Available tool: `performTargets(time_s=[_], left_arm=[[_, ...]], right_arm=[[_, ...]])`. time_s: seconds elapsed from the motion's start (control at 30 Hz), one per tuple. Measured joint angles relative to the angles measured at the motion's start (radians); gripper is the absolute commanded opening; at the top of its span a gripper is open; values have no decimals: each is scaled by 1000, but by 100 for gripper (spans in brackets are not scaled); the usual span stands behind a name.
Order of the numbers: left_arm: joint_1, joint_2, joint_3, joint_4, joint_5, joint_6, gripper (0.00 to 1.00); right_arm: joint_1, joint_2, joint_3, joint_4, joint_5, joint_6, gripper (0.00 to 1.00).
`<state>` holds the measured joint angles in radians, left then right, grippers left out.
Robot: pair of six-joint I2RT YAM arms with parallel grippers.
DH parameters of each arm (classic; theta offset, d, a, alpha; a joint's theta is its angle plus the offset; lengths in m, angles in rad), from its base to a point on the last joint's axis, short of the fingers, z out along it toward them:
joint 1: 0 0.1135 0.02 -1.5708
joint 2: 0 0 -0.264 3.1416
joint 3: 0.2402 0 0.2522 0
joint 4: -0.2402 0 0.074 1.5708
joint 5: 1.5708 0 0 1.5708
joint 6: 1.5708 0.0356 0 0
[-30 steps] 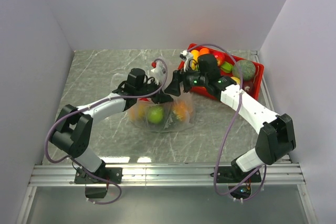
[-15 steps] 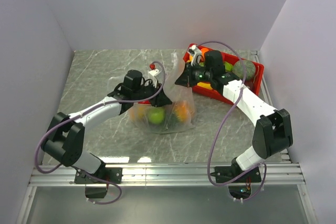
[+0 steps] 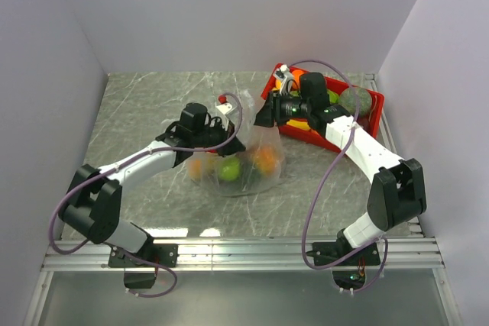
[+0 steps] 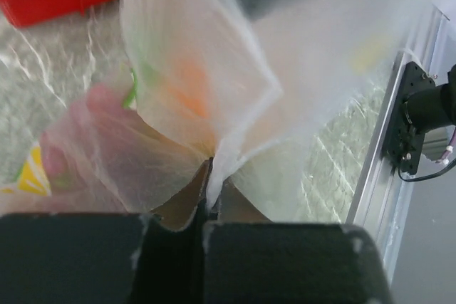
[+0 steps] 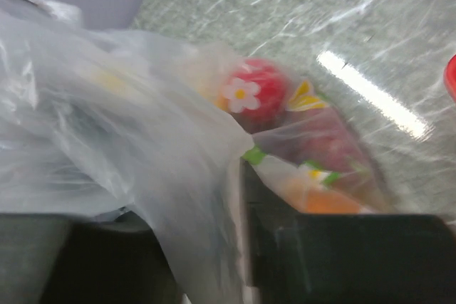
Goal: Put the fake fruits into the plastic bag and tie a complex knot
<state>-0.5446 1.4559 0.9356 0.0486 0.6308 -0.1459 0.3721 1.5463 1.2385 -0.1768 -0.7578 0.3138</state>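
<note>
Clear plastic bag [image 3: 246, 137], glinting whitish, shows fake fruits [image 3: 228, 168] in orange and green; one red fruit [image 5: 255, 94] bears a white flower sticker with a yellow centre; tray [image 3: 373, 116] bright red; surface [image 3: 145, 104] grey, veined pale like marble; arms [image 3: 153, 159] white and black.

No words, numbers or brand names can be read anywhere. The only mark is a little white flower [image 5: 241, 94] with a yellow middle, on a red fruit [image 5: 269, 103] inside the plastic bag [image 5: 107, 140].
</note>
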Motion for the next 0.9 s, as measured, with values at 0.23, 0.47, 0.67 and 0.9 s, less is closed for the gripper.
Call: performTargets(time_s=[0.23,0.47,0.67,0.9], left_arm=[[-13,41,3,33,-1,-36,0],[-47,48,14,60,-1,-58,0],[-54,47,8,64,-3,-57,2],[-90,38,-27,61,-76,-28,29]], right_arm=[[9,-48,-46,-8,50,32,90],[80,-51,-47,5,136,63,80],[55,15,-28,22,185,141,21],[42,74,-27,15,241,186,0]])
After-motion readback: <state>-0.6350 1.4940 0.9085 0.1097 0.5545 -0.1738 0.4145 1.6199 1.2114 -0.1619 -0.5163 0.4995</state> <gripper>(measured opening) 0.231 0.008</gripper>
